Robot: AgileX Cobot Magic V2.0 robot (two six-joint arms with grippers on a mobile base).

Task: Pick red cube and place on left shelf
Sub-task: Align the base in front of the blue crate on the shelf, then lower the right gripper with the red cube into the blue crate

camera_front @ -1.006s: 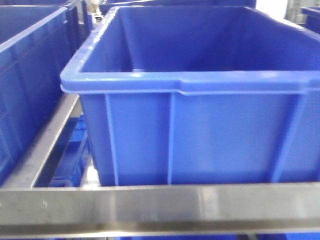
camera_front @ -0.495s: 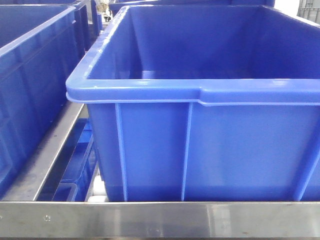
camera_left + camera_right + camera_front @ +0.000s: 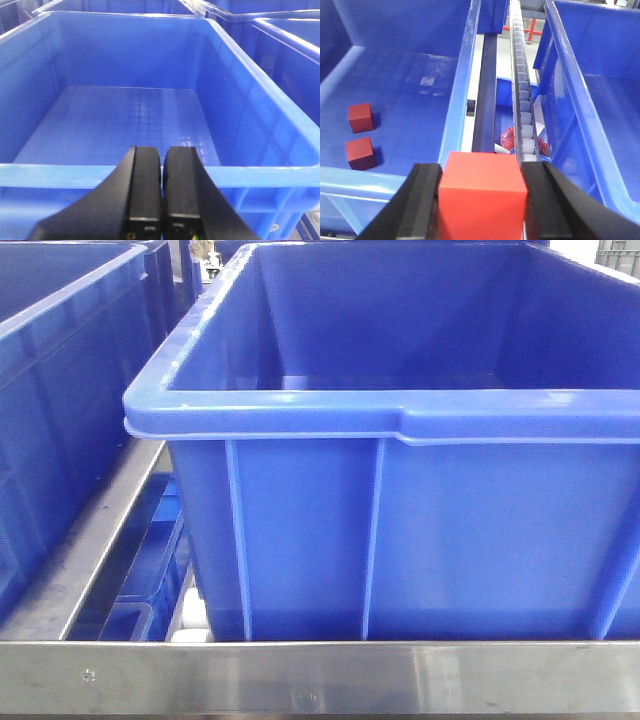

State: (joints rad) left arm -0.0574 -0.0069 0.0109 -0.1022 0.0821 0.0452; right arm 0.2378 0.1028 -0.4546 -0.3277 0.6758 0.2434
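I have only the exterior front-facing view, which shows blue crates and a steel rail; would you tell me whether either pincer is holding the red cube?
Observer: Yes. In the right wrist view, the right pincer is shut on the red cube.
Operator: Thank you. What is the other arm doing?
Observer: The left pincer is shut with nothing in it, at the near rim of an empty blue crate.
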